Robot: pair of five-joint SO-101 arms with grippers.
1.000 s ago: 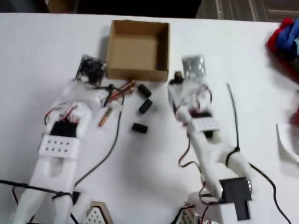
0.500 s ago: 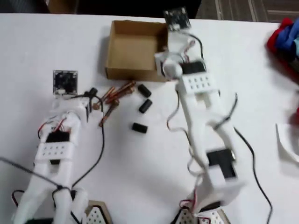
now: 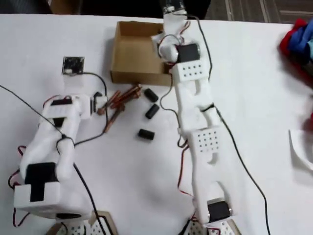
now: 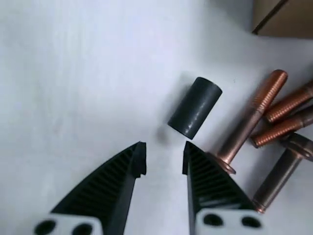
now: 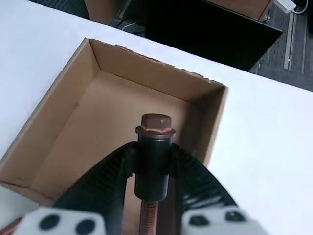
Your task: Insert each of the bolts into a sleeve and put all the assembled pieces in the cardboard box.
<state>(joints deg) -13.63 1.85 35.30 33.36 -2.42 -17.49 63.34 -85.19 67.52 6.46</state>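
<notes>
Right arm has swung out from the box's front edge and is now stretching over the box. Left arm is sitting further back, left of the bolt pile.

The assembled piece [image 5: 154, 143], a copper-coloured bolt [image 5: 155, 125] through a dark sleeve [image 5: 153, 172], is hanging upright above the open cardboard box [image 5: 156, 73]. Its head is on top and the threaded end is sticking out below. The right gripper [image 5: 153, 152] is clamping it, both fingers pressing on the sleeve's sides.

Handling, as a judgement:
- The piece is looking stiff, small and probably light, with the metal bolt carrying most of the weight.
- Holding by the sleeve is working because the bolt head is sitting on the sleeve's rim, so it is unlikely to be sliding through while upright.
- Tipped head-down, the bolt could be slipping out.
- It is round and smooth, so it is likely rolling once released, but the box walls should be containing it.

The left gripper [image 4: 164, 157] is hovering with fingers parted, gripping nothing, just beside a loose sleeve [image 4: 195, 107] lying on the white table [image 4: 73, 73]. The loose bolts [image 4: 249, 122] are lying in a pile right next to that sleeve, one bolt head close against a fingertip. In the high view three more sleeves [image 3: 152, 111] are lying between the pile and the right arm.
</notes>
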